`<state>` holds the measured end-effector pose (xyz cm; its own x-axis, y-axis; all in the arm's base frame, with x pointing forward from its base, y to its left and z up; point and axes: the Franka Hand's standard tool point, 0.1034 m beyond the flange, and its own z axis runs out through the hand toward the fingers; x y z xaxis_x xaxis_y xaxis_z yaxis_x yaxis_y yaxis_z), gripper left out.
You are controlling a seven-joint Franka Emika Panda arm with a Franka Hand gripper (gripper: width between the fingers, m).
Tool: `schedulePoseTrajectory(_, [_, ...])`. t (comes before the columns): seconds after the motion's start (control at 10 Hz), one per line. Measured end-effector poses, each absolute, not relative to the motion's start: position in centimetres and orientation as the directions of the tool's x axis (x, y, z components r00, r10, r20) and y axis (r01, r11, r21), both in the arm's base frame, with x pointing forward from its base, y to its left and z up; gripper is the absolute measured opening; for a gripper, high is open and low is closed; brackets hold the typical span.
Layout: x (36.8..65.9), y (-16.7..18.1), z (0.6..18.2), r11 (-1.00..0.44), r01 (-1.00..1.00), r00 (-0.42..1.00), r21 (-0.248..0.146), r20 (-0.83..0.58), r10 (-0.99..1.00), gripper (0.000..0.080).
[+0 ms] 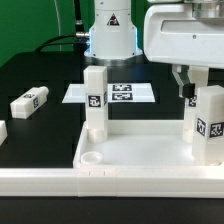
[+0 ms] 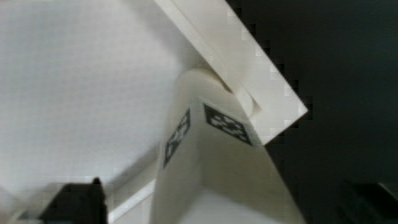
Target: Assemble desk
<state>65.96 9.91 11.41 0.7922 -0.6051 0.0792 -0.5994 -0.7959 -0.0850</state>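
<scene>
The desk's white tabletop (image 1: 140,155) lies rim-up at the front, with a round socket (image 1: 92,157) in its near corner. Three white tagged legs stand upright on it, one left of centre (image 1: 95,100) and two at the exterior view's right (image 1: 208,125). My gripper (image 1: 197,85) hangs over the top of one of the right legs. In the wrist view that leg (image 2: 222,165) rises between the gripper (image 2: 222,205) fingers. The dark fingertip (image 2: 75,200) stands off the leg, with tabletop (image 2: 71,90) showing in the gap. The jaws are open and hold nothing.
A loose white leg (image 1: 30,101) lies on the black table at the exterior view's left, and another pokes in at the left edge (image 1: 2,130). The marker board (image 1: 110,93) lies behind the tabletop. The arm's base (image 1: 110,35) stands at the back.
</scene>
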Motion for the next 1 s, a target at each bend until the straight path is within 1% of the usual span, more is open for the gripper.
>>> schedulePoseTrajectory(0.2, [65.97, 9.82, 11.41, -0.851, -0.520, 0.846, -0.077, 0.087, -0.525, 0.0649])
schedulePoseTrajectory(0.3, [65.97, 9.78, 11.40, -0.890, -0.451, 0.885, -0.069, 0.093, -0.456, 0.0649])
schedulePoseTrajectory(0.5, [65.87, 10.27, 11.32, -0.950, -0.308, 0.944, -0.046, 0.107, -0.312, 0.0649])
schedulePoseTrajectory(0.8, [65.87, 10.46, 11.39, -0.994, -0.109, 0.987, -0.026, 0.116, -0.111, 0.0649])
schedulePoseTrajectory(1.0, [65.91, 10.41, 11.47, -1.000, -0.016, 0.993, -0.013, 0.119, -0.018, 0.0649])
